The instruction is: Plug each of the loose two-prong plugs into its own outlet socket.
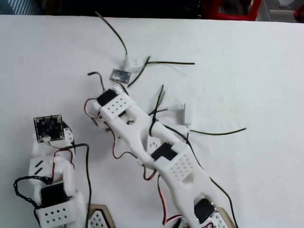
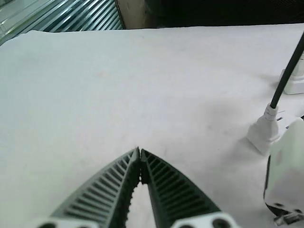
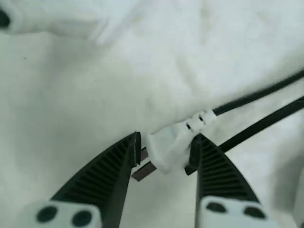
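In the right wrist view my right gripper (image 3: 165,154) is shut on a white two-prong plug (image 3: 168,145). Its metal prongs (image 3: 142,172) stick out between the fingers, and its black cord (image 3: 256,95) runs away across the table. From above, this plug (image 1: 130,62) lies at the tip of the long right arm (image 1: 142,133), mid-table. A white socket block (image 1: 184,113) with its own cord lies to the right of that arm. My left gripper (image 2: 139,153) is shut and holds nothing, low over bare table. A white plug (image 2: 262,135) lies off to its side.
Black cords (image 1: 171,62) trail loosely over the white table (image 1: 247,71), one (image 1: 218,133) running toward the right. The left arm (image 1: 52,156) sits folded at the near left corner. A red object (image 1: 232,8) stands beyond the far edge.
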